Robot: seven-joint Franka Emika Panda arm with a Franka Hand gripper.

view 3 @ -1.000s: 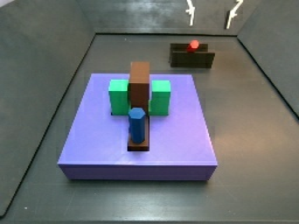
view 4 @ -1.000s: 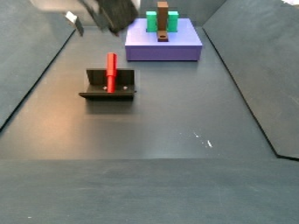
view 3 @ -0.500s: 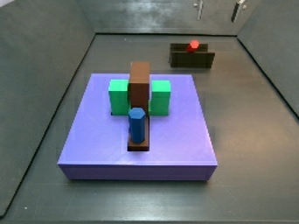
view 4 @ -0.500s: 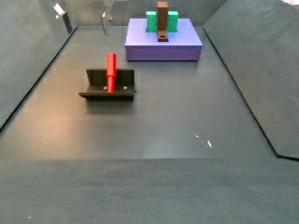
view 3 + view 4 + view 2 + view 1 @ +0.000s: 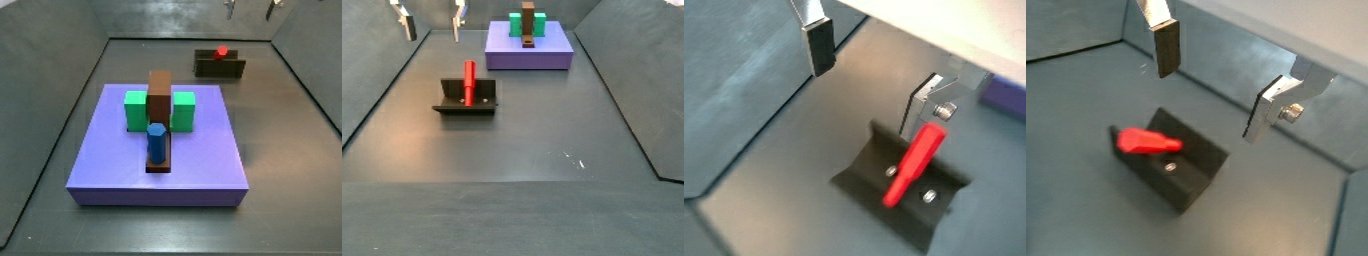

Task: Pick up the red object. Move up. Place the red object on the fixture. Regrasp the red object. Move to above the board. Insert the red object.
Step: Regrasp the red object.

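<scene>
In a side view the gripper (image 5: 430, 22) hangs high with its 2 fingers spread wide and empty, well above the red object (image 5: 470, 82), which leans upright against the fixture (image 5: 466, 99) on the floor.

A laboratory test cell is shown: a bare grey floor (image 5: 529, 150) is enclosed by plain sloped grey walls (image 5: 54, 90). Only plain coloured test pieces are seen, the purple board (image 5: 160, 150) with green blocks (image 5: 136, 108), and a dark fixture (image 5: 466, 100). The tool (image 5: 430, 18) is seen high at the far left, jaws apart.
</scene>
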